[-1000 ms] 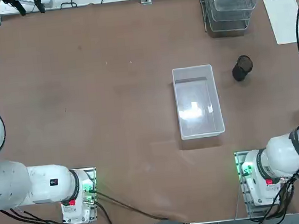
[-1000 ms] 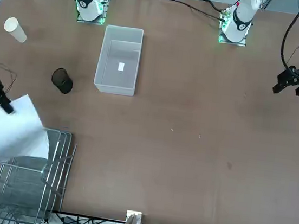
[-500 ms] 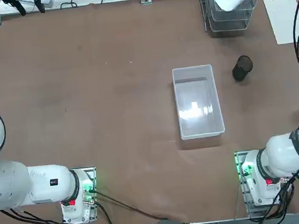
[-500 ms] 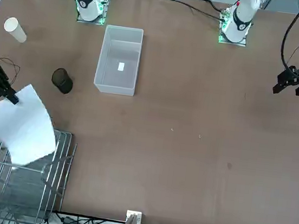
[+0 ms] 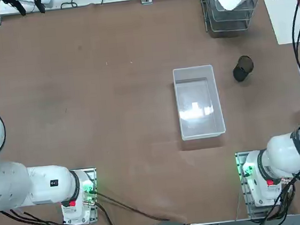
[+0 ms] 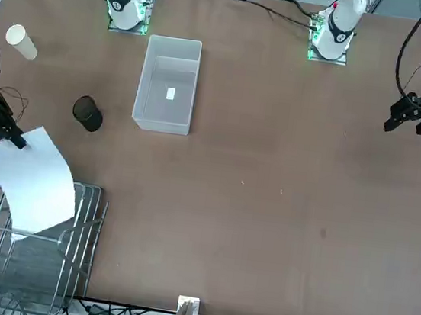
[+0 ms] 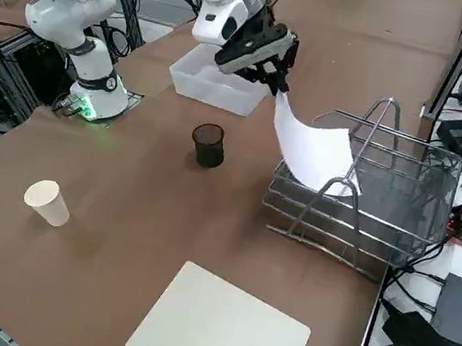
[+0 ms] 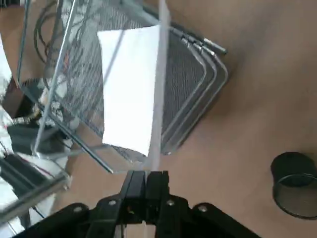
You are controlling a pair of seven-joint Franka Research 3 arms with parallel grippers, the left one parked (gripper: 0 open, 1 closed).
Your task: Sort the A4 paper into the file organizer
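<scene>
A4 paper (image 7: 316, 155) pinched by one edge in right pincer (image 7: 277, 80), above file organizer (image 7: 375, 199).
Curled, free end drooping over wire-mesh trays, possibly touching top rim; black mesh cup (image 7: 209, 145) nearby on counter (image 7: 148, 204).

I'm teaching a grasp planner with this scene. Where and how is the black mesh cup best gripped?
Grip the black mesh cup by its rim, one finger inside and one outside, coming from above: it stands upright and open-topped, apart from the file organizer.
</scene>
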